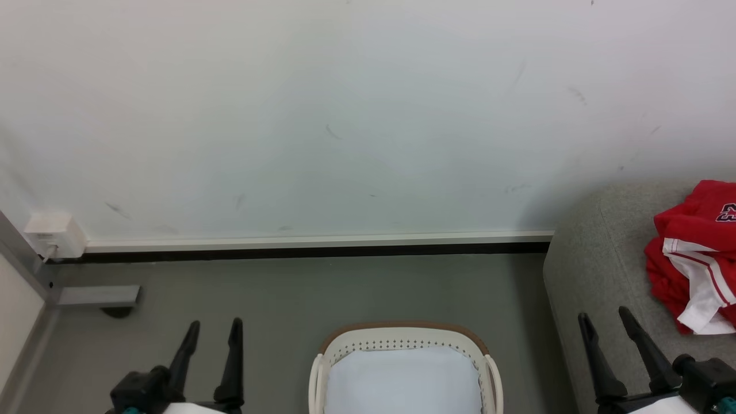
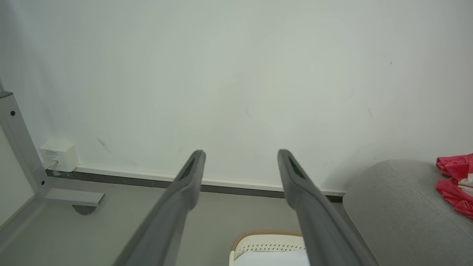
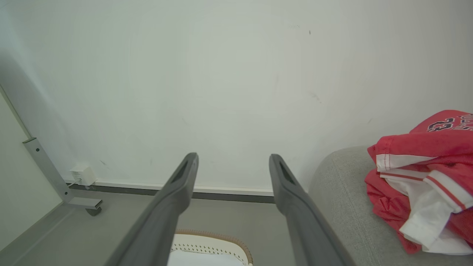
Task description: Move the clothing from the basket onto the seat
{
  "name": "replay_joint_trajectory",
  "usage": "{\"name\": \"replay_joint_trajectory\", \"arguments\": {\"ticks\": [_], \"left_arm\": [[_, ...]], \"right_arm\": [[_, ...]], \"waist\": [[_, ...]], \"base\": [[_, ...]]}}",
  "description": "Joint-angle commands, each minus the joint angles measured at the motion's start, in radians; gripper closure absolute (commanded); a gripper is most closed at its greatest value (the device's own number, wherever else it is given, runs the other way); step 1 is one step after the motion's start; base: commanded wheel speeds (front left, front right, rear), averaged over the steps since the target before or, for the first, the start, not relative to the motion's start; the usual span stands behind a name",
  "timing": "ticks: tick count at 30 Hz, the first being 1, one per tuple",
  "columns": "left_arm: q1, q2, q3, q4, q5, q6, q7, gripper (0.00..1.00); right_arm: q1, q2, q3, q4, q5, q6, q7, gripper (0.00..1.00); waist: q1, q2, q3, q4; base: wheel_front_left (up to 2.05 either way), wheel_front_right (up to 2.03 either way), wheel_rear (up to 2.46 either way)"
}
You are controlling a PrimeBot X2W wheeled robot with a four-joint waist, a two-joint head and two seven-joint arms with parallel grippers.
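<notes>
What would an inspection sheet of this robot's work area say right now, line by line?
Surface: grey floor, smooth.
Job's things: clothing bunched on the seat; basket on the floor, pale lining showing.
Clutter: nothing seen.
Pincers: left pincer open, empty; right pincer open, empty.
Cables: short white lead at the wall box.
Surroundings: scuffed white wall; grey frame leg on a caster.

Left gripper (image 1: 216, 322), right gripper (image 1: 604, 313): each has two long black tapering fingers (image 1: 233, 362) on blocky black bases. Pale forearm shells (image 1: 661, 407) below, small teal accents (image 1: 729, 404). Close up, the fingers are matte dark grey, slotted near the tips.
</notes>
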Motion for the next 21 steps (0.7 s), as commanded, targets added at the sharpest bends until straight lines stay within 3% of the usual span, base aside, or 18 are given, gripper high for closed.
{"name": "replay_joint_trajectory", "arguments": {"ticks": [1,2,21], "left_arm": [[-0.006,-0.003,0.002,0.003,-0.008,-0.006,0.000,0.00],[0.000,-0.002,-0.001,0.005,-0.004,-0.005,0.001,1.00],[-0.011,-0.009,0.034,0.019,-0.311,-0.014,0.089,1.00]], "right_arm": [[-0.012,-0.003,-0.002,-0.001,-0.001,-0.002,0.004,0.00],[0.002,0.002,0.001,0.002,0.001,0.000,0.003,1.00],[-0.003,0.039,-0.059,0.024,0.268,0.000,0.071,1.00]], "waist": [[0.0000,0.0000,0.000,-0.001],[0.0000,0.0000,0.000,-0.001],[0.0000,0.0000,0.004,0.006]], "base": [[0.00,0.00,0.00],[0.00,0.00,0.00],[0.00,0.00,0.00]]}}
